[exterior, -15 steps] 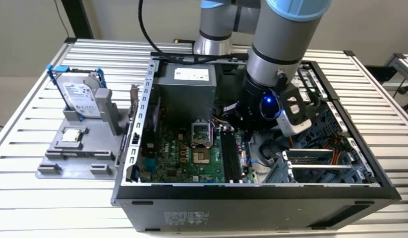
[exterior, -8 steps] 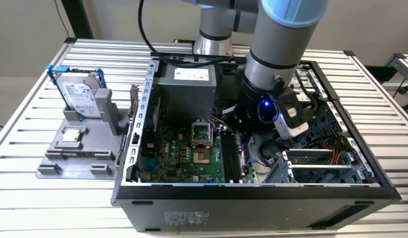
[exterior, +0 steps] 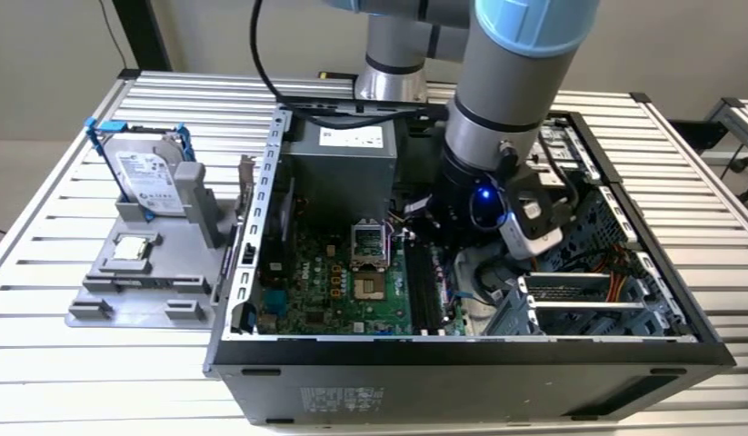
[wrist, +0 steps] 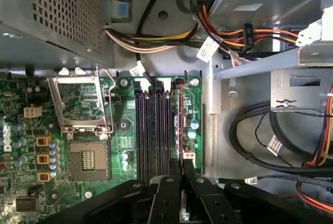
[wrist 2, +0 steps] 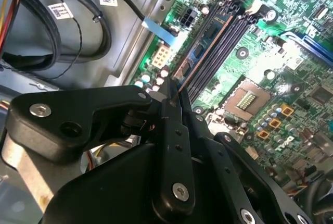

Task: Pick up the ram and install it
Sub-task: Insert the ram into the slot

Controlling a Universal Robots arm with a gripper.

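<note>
Reaching down into the open computer case (exterior: 471, 350), the arm has its gripper (wrist: 182, 169) low over the green motherboard (exterior: 337, 291). In both wrist views the jaws are closed narrow on the middle of the ram (wrist: 180, 125), which stands on edge along the slot nearest the case's bare metal wall, beside the empty black memory slots (wrist: 151, 130). Whether the stick is fully seated cannot be told. In the second wrist view the ram (wrist 2: 205, 44) runs away from the black fingers (wrist 2: 174, 104) toward the slot latches. The open processor socket (wrist: 86, 159) lies near the slots. Outside the case, in the exterior view, a hard drive (exterior: 149, 173) stands upright in a grey holder (exterior: 137, 286) on the slatted table (exterior: 58, 363), with a small square chip (exterior: 133, 247) just beside it.
</note>
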